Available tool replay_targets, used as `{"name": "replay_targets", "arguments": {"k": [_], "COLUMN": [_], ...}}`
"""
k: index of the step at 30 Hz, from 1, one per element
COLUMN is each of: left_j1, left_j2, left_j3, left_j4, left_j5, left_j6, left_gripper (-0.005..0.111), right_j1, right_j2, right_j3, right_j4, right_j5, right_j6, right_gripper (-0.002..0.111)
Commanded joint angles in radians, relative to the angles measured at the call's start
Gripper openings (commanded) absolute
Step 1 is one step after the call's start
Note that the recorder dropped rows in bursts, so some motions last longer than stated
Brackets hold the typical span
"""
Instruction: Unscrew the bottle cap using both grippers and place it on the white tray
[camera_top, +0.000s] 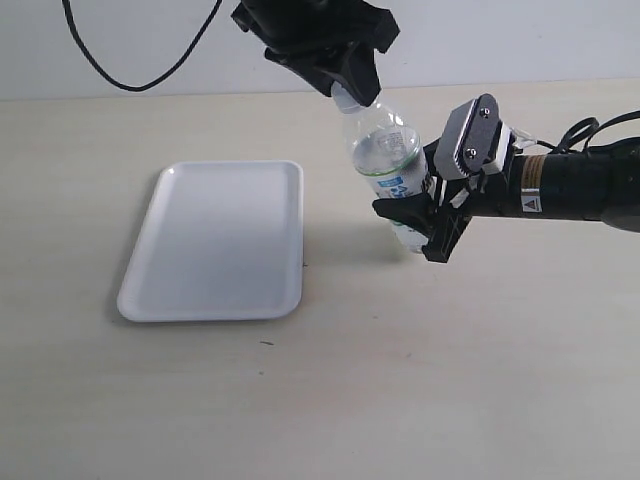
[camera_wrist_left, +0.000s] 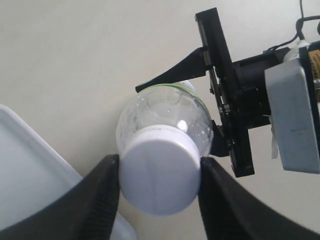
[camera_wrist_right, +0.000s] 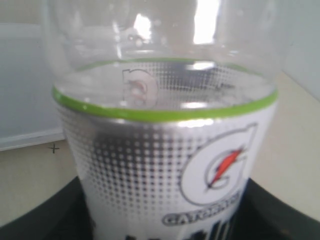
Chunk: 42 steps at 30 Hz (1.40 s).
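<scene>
Robotics lab, beige tabletop (camera_top: 400, 400), plain white wall (camera_top: 500, 40), loose black cable (camera_top: 130, 88)

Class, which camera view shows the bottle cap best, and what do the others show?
Left wrist view: the bottle cap shows whole, round and white, inside the left pincer. The exterior view shows a sliver under that pincer; the right wrist view only the bottle.

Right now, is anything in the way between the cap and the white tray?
Nothing visible. The cap sits on the bottle, and the table between the bottle and the tray shows nothing lying on it.
</scene>
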Motion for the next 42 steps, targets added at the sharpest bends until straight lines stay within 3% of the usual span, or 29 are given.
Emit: {"name": "replay_targets", "arguments": {"k": [1, 6, 19, 23, 33, 35, 38, 42], "left_j1": [0.001, 0.001, 0.001, 0.001, 0.001, 0.001, 0.001, 0.001], "left_j2": [0.005, 0.005, 0.005, 0.005, 0.005, 0.005, 0.005, 0.005], "left_j3": [-0.007, -0.007, -0.007, -0.007, -0.007, -0.007, -0.007, -0.007], "left_j4": [-0.024, -0.024, -0.004, 0.014, 0.019, 0.016, 0.002, -0.004], "left_j5": [0.001, 0.001, 0.006, 0.016, 0.048, 0.048, 0.048, 0.037], "left_j6": [-0.1, -0.23, -0.805, -0.893, -0.891, -0.863, -0.815, -0.702], "left_gripper": [0.0, 0.0, 0.0, 0.0, 0.001, 0.006, 0.024, 0.064], "right_j1": [0.001, 0.001, 0.001, 0.001, 0.001, 0.001, 0.001, 0.001], "right_j2": [-0.004, -0.004, -0.004, -0.004, -0.004, -0.004, -0.004, -0.004], "right_j3": [0.001, 0.001, 0.001, 0.001, 0.001, 0.001, 0.001, 0.001], "right_j4": [0.01, 0.01, 0.01, 0.01, 0.01, 0.01, 0.01, 0.01], "right_j5": [-0.039, -0.039, -0.058, -0.058, -0.065, -0.065, -0.065, -0.065], "right_j6": [-0.006, -0.006, -0.007, -0.007, -0.005, -0.005, -0.005, -0.003], "right_gripper": [0.0, 0.0, 0.0, 0.0, 0.0, 0.0, 0.0, 0.0]}}
